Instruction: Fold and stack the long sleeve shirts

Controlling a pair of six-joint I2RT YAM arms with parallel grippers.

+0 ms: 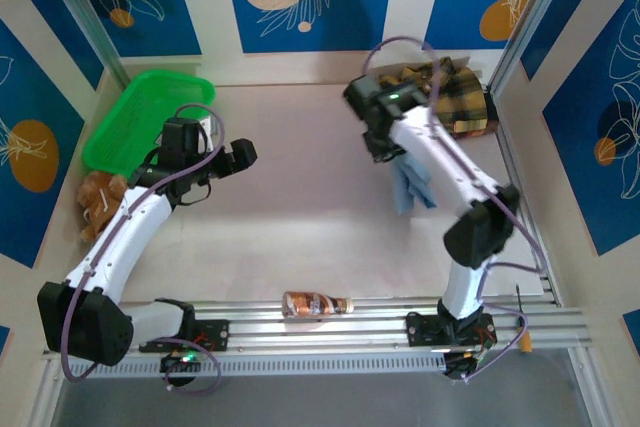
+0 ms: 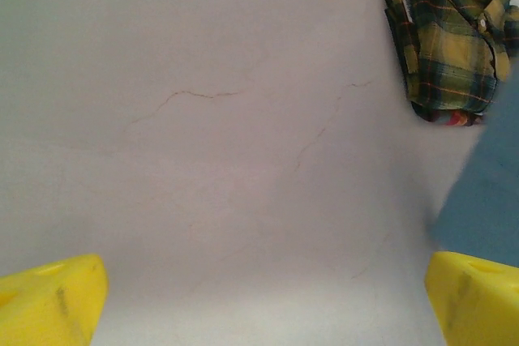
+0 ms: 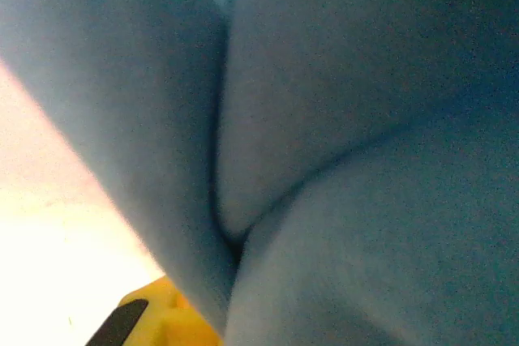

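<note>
**Near rail to far corner: shirts and grippers**

Aluminium rail (image 1: 250,327) runs along 6 o'clock and carries both arm bases. A small brown cylindrical bottle-like item (image 1: 315,303) lies on its side on the rail, between the bases. Label unreadable.

Left gripper (image 1: 240,155) (image 2: 259,297): about 9 o'clock from table centre, pointing toward 3. Jaws spread wide with nothing between them. In the left wrist view, the yellow fingertips (image 2: 49,301) sit in the two lower corners. Bare pale table (image 2: 203,135) lies between and beyond them.

Right gripper (image 1: 383,147): about 2 o'clock from centre. Jaws closed on the light blue cloth shirt (image 1: 410,187) (image 3: 324,160). The shirt is bunched and trails from the gripper toward 6 o'clock as a narrow bundle. Cannot tell whether its lower end touches the table. In the right wrist view, blue folds press close to the lens, with one yellow finger (image 3: 166,318) at lower left. The left wrist view catches a blurred edge of the same cloth (image 2: 482,200) at 3 o'clock.

Green plastic rectangular basket (image 1: 105,137): 10 o'clock, by the far-left wall. A brown fuzzy object (image 1: 97,190) sits just beside its near end. It is a plush teddy bear.

Yellow-and-dark-green plaid flannel shirt (image 1: 455,97) (image 2: 446,46): 1 o'clock, far right corner, a compact folded bundle in a stack on the table. Collar visible in the left wrist view. It is well apart from the left gripper and near the right arm.
</note>
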